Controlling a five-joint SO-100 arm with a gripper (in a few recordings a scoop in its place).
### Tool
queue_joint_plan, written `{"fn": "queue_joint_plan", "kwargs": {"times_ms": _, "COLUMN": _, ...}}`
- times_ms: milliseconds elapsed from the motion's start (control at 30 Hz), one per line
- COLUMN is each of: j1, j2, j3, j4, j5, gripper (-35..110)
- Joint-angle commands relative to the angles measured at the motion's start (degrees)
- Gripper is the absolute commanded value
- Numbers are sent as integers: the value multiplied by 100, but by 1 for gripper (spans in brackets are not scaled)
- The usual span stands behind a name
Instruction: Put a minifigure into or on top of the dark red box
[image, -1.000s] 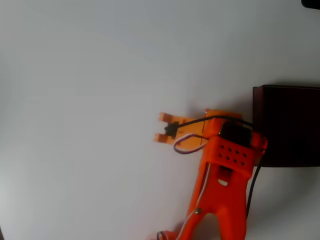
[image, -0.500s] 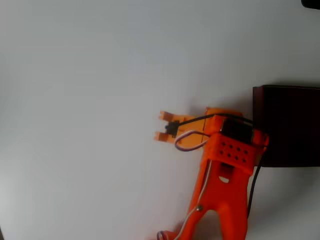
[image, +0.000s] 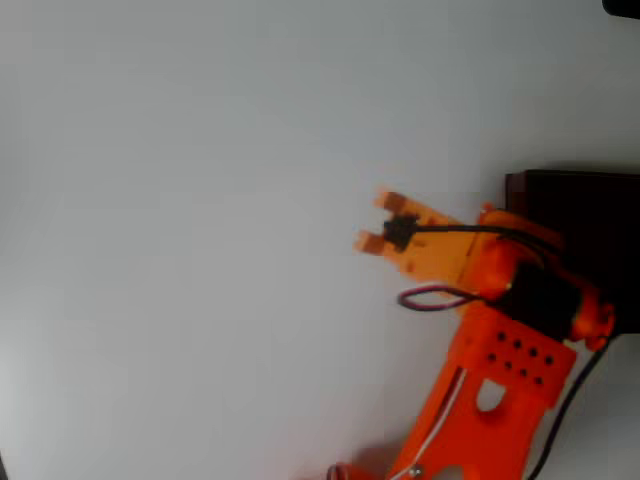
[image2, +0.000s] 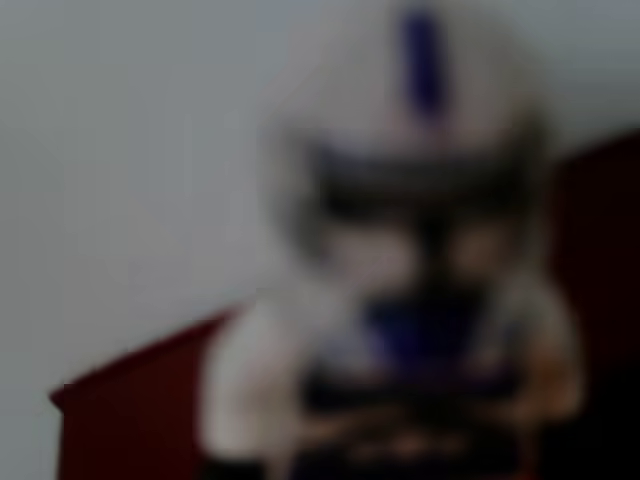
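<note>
Orange claw (image: 376, 222) is closed on the minifigure (image2: 420, 250), which shows blurred and very close in the wrist view, and it hangs over the white table (image: 180, 200) just left of the dark red box (image: 580, 215).

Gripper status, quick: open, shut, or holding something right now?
Gripper: shut on the minifigure, which sits blurred right against the wrist camera, with the dark red box behind it.
</note>
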Motion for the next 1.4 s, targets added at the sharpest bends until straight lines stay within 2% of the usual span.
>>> {"fn": "queue_joint_plan", "kwargs": {"times_ms": 0, "j1": 694, "j2": 299, "j3": -729, "j4": 229, "j5": 352, "gripper": 0}}
{"fn": "queue_joint_plan", "kwargs": {"times_ms": 200, "j1": 1652, "j2": -809, "j3": -1582, "j4": -70, "j5": 721, "gripper": 0}}
{"fn": "queue_joint_plan", "kwargs": {"times_ms": 333, "j1": 1934, "j2": -2136, "j3": -2733, "j4": 176, "j5": 668, "gripper": 0}}
{"fn": "queue_joint_plan", "kwargs": {"times_ms": 433, "j1": 1995, "j2": -2593, "j3": -2892, "j4": 70, "j5": 747, "gripper": 0}}
{"fn": "queue_joint_plan", "kwargs": {"times_ms": 567, "j1": 1934, "j2": -2646, "j3": -2795, "j4": 97, "j5": 861, "gripper": 24}}
{"fn": "queue_joint_plan", "kwargs": {"times_ms": 667, "j1": 1872, "j2": -2443, "j3": -2698, "j4": 264, "j5": 809, "gripper": 26}}
{"fn": "queue_joint_plan", "kwargs": {"times_ms": 800, "j1": 1670, "j2": -1318, "j3": -1723, "j4": 62, "j5": 580, "gripper": 25}}
{"fn": "queue_joint_plan", "kwargs": {"times_ms": 1000, "j1": 844, "j2": 1037, "j3": -202, "j4": 483, "j5": 176, "gripper": 24}}
{"fn": "queue_joint_plan", "kwargs": {"times_ms": 1133, "j1": -264, "j2": 2830, "j3": 1028, "j4": 659, "j5": 387, "gripper": 25}}
{"fn": "queue_joint_plan", "kwargs": {"times_ms": 1367, "j1": -2856, "j2": 5388, "j3": 2760, "j4": 624, "j5": 1257, "gripper": 27}}
